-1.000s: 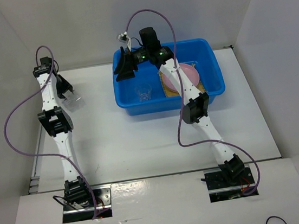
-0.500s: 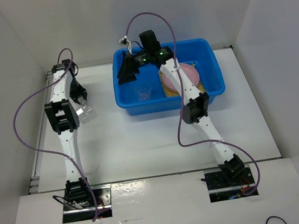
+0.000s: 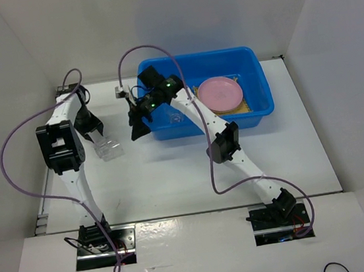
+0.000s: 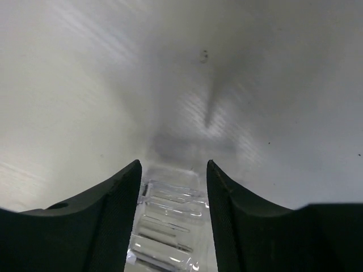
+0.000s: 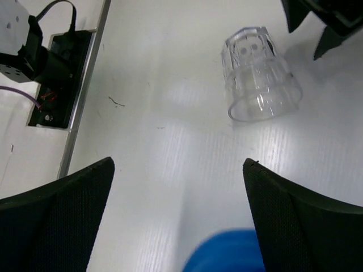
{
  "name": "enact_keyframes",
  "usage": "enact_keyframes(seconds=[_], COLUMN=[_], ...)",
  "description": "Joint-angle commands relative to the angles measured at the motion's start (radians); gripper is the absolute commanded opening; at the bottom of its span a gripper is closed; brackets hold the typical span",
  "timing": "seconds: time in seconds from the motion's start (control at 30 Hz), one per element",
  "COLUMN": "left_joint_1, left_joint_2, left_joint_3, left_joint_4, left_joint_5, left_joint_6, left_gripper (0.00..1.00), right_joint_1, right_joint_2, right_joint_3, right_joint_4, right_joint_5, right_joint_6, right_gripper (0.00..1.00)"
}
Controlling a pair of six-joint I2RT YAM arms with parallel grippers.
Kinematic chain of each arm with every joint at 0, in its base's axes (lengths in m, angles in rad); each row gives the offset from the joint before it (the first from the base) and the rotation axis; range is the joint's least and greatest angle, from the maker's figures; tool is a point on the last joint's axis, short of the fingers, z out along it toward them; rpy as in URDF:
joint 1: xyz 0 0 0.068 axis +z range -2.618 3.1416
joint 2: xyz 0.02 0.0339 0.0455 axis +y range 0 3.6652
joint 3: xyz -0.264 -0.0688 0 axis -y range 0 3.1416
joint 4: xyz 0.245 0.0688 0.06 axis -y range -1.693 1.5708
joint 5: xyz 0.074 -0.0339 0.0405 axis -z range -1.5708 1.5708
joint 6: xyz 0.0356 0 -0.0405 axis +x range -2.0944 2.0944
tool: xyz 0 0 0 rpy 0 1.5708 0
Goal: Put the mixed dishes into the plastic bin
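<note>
tabletop [image 3: 173,170] glossy white, white walls [image 3: 76,29] around, blue bin [image 3: 253,119] at rear

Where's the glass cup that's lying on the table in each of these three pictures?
Top external: cup left of centre.
Left wrist: bottom centre, between the black fingers.
Right wrist: upper right.
Shared landmark: the left end effector, right by the cup in all three.

cut off by the bottom edge of the left wrist view and blurred: most of the glass cup [image 4: 170,226]. mostly hidden under the pink plate [image 3: 220,93]: the woven mat [image 3: 246,106]. at the right wrist view's bottom edge, only a blurred blue patch of bin [image 5: 227,252].
</note>
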Motion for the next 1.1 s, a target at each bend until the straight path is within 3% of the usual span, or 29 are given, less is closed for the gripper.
enact_keyframes(seconds=[0.0,0.2,0.3,0.5,0.67,0.8,1.07], left_joint_1=[0.032,0.052,0.052,0.061,0.047,0.069,0.058], left_joint_2=[-0.157,-0.215,-0.252,-0.312,-0.434,-0.571,-0.692], left_joint_3=[-0.049,-0.07,-0.106,-0.213,-0.322,-0.484,-0.763], left_joint_4=[0.1,0.09,0.09,0.091,0.033,0.033,0.036], left_joint_5=[-0.005,0.013,0.013,0.052,-0.025,0.022,0.113], left_joint_6=[-0.006,0.015,0.025,0.016,-0.021,-0.021,-0.021], left_gripper=[0.58,0.66,0.66,0.66,0.64,0.64,0.61], right_joint_1=[0.015,0.078,0.103,0.121,0.152,0.17,0.192], right_joint_2=[-0.016,0.006,0.006,0.034,0.034,0.043,0.061], right_joint_3=[0.074,-0.013,-0.085,-0.133,-0.144,-0.163,-0.153], right_joint_4=[0.033,0.04,-0.021,-0.02,-0.061,-0.074,-0.109], right_joint_5=[0.056,-0.002,-0.002,-0.002,-0.043,-0.054,-0.1], right_joint_6=[-0.03,0.006,-0.083,-0.062,-0.083,-0.094,-0.139], right_gripper=[0.98,0.98,0.98,0.98,0.98,0.98,0.95])
